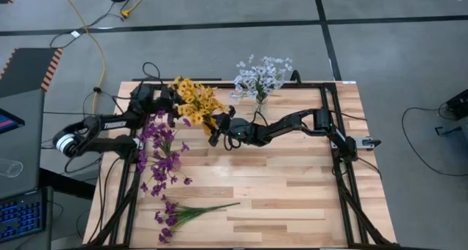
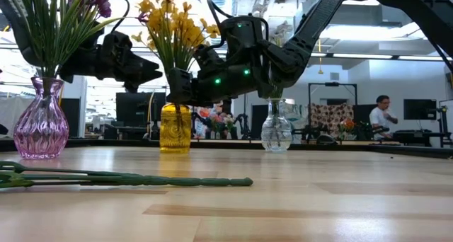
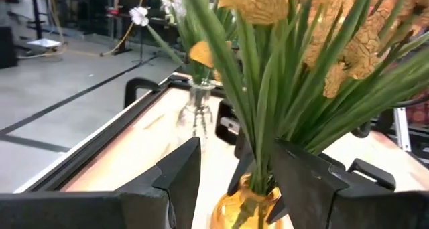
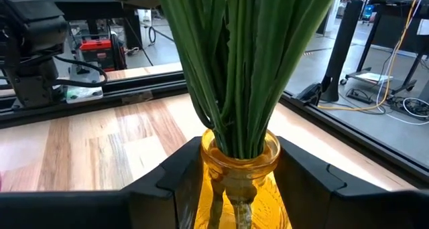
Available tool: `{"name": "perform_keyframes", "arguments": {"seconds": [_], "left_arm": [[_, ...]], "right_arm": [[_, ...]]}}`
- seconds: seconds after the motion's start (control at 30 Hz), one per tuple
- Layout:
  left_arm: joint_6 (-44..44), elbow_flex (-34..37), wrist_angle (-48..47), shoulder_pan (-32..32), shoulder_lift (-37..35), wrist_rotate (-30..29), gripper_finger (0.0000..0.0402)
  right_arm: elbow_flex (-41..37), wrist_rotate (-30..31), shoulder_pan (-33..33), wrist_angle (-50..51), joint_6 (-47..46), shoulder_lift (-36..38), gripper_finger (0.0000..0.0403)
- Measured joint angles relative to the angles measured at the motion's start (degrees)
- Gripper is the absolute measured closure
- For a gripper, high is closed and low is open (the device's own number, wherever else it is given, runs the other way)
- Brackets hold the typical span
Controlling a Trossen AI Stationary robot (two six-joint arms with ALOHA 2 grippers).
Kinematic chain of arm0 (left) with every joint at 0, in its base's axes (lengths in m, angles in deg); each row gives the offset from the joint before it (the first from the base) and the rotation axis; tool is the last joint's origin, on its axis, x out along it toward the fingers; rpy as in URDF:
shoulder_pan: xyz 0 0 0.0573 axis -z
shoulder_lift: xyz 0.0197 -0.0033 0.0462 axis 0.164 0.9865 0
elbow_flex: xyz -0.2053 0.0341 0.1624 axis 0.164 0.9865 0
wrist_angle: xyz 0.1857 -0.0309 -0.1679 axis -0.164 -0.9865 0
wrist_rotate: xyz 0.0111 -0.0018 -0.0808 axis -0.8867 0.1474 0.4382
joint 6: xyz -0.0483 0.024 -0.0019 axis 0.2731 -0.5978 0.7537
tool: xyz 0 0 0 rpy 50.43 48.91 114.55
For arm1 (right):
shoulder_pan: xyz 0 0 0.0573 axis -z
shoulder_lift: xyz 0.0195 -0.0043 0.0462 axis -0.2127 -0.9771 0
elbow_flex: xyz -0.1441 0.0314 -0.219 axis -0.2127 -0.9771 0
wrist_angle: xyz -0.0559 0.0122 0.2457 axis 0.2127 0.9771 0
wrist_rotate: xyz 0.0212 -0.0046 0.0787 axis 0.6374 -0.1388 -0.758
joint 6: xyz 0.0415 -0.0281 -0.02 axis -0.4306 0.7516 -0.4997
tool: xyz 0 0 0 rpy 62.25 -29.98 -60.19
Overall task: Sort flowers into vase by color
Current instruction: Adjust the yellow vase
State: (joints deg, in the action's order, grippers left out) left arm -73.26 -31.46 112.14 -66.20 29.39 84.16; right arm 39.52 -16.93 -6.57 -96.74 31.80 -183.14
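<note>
Loose flowers: purple spray (image 1: pixel 191 210) lying flat near the front-left corner of the tabletop (image 1: pixel 292 199), blossoms toward the left edge, stem tip toward the centre; long axis roughly parallel to the front edge.
Sorted flowers: yellow bunch (image 1: pixel 196 100) upright in amber vase (image 2: pixel 175 129) near the back edge, left of centre; purple bunch (image 1: pixel 159 149) in pink vase (image 2: pixel 41 125) by the left edge; white bunch (image 1: pixel 261 76) in clear vase (image 2: pixel 276 129) at the back edge, centre.
Right end effector (image 4: pixel 234 179): at the amber vase, fingers standing either side of its neck, closed on it, stems rising between them.
Left end effector (image 3: pixel 231 179): also up beside the yellow bunch, from the left-edge side, fingers apart around the green stems, grasping nothing that shows.
Direction to lying spray: toward the front edge from both end effectors, well apart from either.
Nearer arm: left, judging by the spray's place on the left half of the tabletop.
Likely grasp: across the thin stem, squarely to its long axis.
</note>
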Motion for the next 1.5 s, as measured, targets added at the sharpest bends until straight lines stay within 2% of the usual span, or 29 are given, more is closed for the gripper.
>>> {"name": "perform_keyframes", "arguments": {"seconds": [0.17, 0.5, 0.9, 1.07, 1.3, 1.5], "left_arm": [[-2.2, 0.0, -5.8, -1.4, -4.6, 0.0, 0.0232], [-5.5, -0.1, -16.2, -3.6, -14.6, -0.9, 0.0232], [-5.6, -0.1, -28.5, -5.1, -24.3, -0.9, 0.0232], [-5.6, -0.1, -29.8, -5.1, -26.5, -0.9, 0.0232], [-5.6, -0.1, -30.5, -5.1, -27.3, -0.9, 0.0232], [-5.6, -0.1, -31.8, -5.1, -27.3, -0.9, 0.0232]], "right_arm": [[0.0, 0.0, 0.0, 0.0, 0.0, 0.0, 0.0197], [0.0, 0.0, -0.1, 0.1, -0.2, 0.0, 0.0145], [0.0, 0.0, -0.6, 2.5, -5.7, 0.1, 0.0143], [0.0, 0.0, -1.0, 4.7, -3.7, 1.0, 0.0143], [0.0, 0.0, -0.9, 16.0, -3.6, 5.9, 0.0143], [0.0, -0.1, -0.9, 19.8, -6.8, 7.9, 0.0143]]}}
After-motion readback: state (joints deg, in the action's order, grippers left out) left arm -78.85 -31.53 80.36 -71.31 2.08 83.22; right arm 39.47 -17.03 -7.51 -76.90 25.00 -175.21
